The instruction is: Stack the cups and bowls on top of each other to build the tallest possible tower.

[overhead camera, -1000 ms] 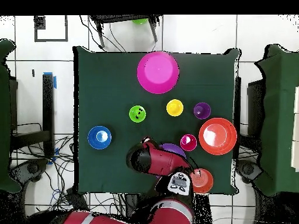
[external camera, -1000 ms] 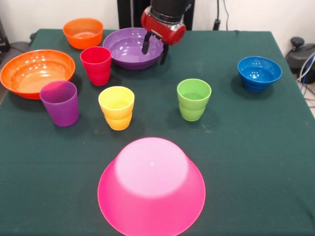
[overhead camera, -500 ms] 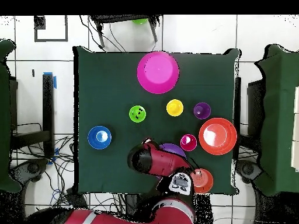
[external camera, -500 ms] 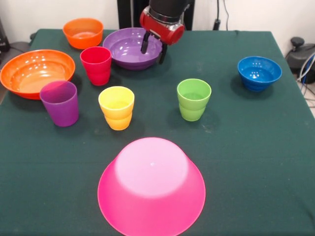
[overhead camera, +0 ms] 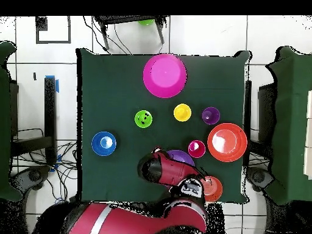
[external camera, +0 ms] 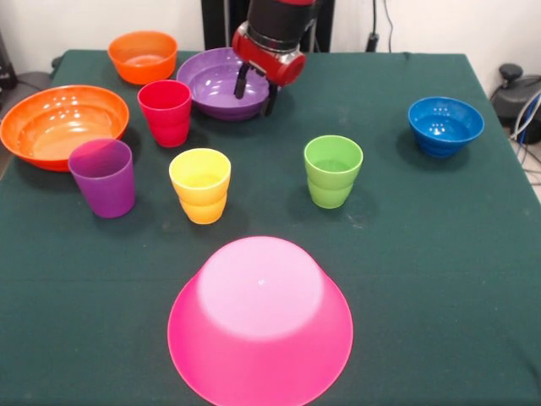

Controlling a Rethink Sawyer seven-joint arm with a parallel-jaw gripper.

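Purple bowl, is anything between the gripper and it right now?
Nothing visible. The open gripper hangs over the purple bowl at its right side, one finger inside the rim and the other outside. The bowl holds nothing.

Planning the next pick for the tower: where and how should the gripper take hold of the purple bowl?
Grip the purple bowl by its thin rim, coming straight down from above with one of the fingers inside and one outside. It sits upright and open, too wide to span. The rim under the gripper looks clear of the red cup.
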